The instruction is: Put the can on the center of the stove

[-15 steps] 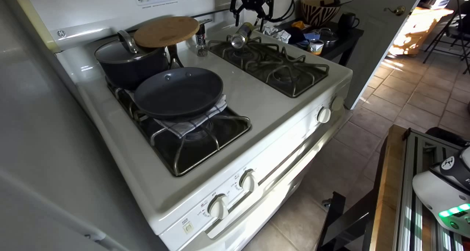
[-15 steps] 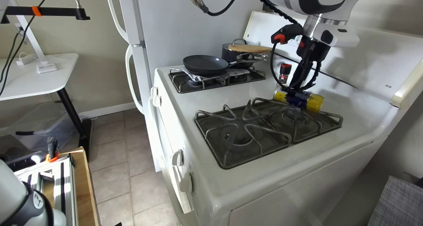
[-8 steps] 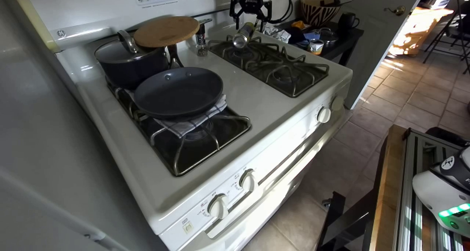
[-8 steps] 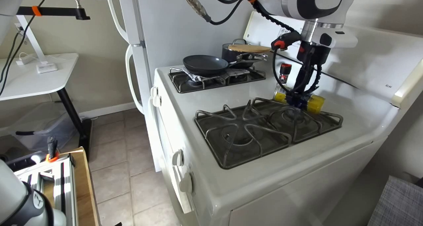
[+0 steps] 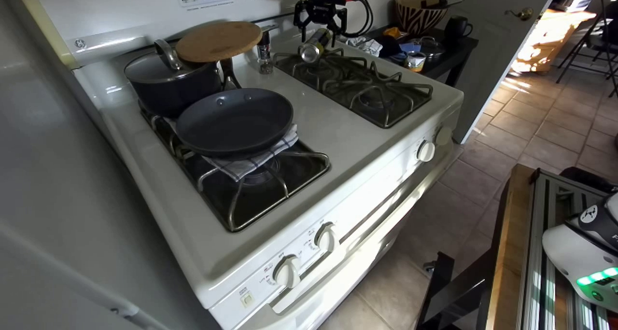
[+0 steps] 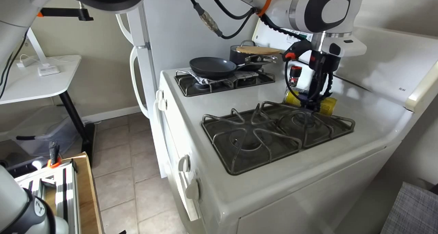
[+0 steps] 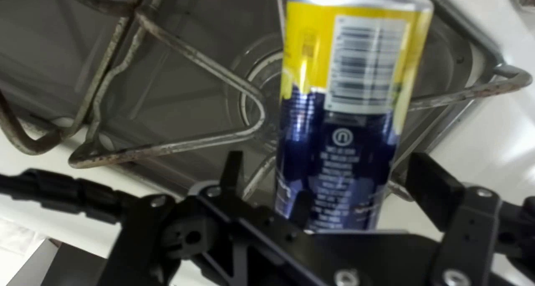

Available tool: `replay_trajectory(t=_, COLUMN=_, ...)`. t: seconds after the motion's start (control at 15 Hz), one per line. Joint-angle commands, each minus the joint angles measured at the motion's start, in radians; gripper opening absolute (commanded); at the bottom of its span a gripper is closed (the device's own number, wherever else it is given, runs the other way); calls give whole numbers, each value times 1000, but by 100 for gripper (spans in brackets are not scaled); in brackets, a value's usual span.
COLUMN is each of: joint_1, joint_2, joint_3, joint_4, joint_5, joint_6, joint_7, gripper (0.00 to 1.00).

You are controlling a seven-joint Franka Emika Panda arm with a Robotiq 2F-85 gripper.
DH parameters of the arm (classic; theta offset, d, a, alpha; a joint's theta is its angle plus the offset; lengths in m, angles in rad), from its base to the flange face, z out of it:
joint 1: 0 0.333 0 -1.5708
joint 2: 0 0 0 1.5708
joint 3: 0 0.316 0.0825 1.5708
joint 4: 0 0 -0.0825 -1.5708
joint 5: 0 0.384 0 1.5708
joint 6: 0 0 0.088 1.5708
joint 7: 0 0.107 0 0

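The can [image 5: 310, 53] lies on its side across the dark grate at a back burner, its silvery end showing in an exterior view. Its yellow end shows in an exterior view [image 6: 327, 106]; the dark blue middle is hidden there behind the fingers. In the wrist view the can [image 7: 355, 68] shows yellow and blue with a barcode. My gripper [image 7: 328, 164] is open, one finger on each side of the can, with a gap on both sides. It points down over the can in both exterior views [image 5: 318, 34] [image 6: 311, 105]. The stove [image 5: 333, 122] is white, with bare enamel between its grates.
A frying pan [image 5: 236, 120] on a cloth [image 5: 246, 163] and a dark lidded pot [image 5: 169, 86] with a round wooden board [image 5: 219, 41] stand on the other burners. A red-capped grinder [image 6: 295, 73] stands near the back panel, close to the can.
My gripper has moved down around the can, so the blue middle is now covered in an exterior view. The can has shifted slightly on the grate.
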Motion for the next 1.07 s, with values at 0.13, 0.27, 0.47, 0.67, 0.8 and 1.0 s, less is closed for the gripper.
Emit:
replay_trajectory(t=0.13, joint_1=9, joint_2=28, joint_3=17, joint_4=42, joint_5=5, joint_6=-18, joint_7=8, gripper=63)
replay_trajectory(t=0.27, joint_1=12, joint_2=30, joint_3=19, joint_4=45, joint_5=3, joint_6=-20, joint_7=9, gripper=47)
replay_trajectory(t=0.47, joint_1=14, joint_2=34, joint_3=20, joint_4=49, joint_5=2, joint_6=-25, joint_7=7, gripper=35)
replay_trajectory(t=0.67, joint_1=9, joint_2=31, joint_3=26, joint_4=49, joint_5=8, joint_6=-26, joint_7=-10, gripper=35)
replay_trajectory(t=0.8, joint_1=8, joint_2=-9, joint_3=43, joint_4=13, joint_5=18, joint_6=9, joint_7=-61, gripper=35)
replay_trajectory(t=1.0, joint_1=29, joint_2=-68, joint_3=55, joint_4=-40, joint_5=2, joint_6=27, joint_7=-134, gripper=35)
